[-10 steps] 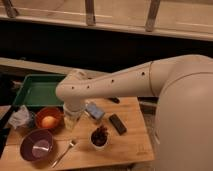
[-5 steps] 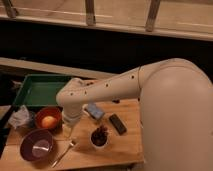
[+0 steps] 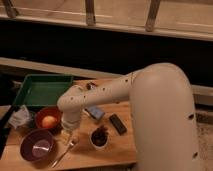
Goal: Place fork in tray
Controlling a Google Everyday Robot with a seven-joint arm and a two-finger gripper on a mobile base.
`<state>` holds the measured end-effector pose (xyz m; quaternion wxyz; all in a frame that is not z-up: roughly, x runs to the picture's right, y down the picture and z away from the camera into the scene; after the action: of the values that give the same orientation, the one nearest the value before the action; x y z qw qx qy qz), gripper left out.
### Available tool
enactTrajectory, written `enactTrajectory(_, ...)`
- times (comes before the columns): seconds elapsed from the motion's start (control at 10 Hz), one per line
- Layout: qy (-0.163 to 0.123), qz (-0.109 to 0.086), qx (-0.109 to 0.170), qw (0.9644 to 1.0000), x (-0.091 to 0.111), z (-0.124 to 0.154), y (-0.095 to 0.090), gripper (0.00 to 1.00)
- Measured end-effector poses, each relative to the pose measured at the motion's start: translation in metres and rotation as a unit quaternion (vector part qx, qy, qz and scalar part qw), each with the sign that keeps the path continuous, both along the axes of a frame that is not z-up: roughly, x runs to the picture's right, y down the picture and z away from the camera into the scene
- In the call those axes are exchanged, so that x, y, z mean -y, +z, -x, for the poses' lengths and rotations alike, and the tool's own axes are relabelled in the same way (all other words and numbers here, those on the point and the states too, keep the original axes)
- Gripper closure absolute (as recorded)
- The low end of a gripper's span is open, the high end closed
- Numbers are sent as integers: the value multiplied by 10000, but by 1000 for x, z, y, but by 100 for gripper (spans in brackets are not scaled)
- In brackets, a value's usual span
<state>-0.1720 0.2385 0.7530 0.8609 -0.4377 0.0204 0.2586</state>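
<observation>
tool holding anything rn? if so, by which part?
Nothing held, as far as shows. The tool hangs open over the tine end of the fork, which lies flat on the table beside the purple bowl.

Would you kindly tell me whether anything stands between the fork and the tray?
The red-orange bowl sits between the fork and the tray. The gripper hangs just above the fork, nothing visible between them.

The small, slim silver metal fork (image 3: pixel 64 151) is lying flat on the wooden worktop (image 3: pixel 116 148) at a diagonal near the front edge. The gripper (image 3: pixel 71 136) is hanging just above its upper end, fingers spread. The shallow rectangular dark green plastic tray (image 3: pixel 45 92) is sitting upright, well apart at the back left.
</observation>
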Motion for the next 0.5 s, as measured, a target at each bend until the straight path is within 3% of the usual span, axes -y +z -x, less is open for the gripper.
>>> enactTrajectory(0.5, 74, 299, -100, 9995, -19, -3, 8, 34)
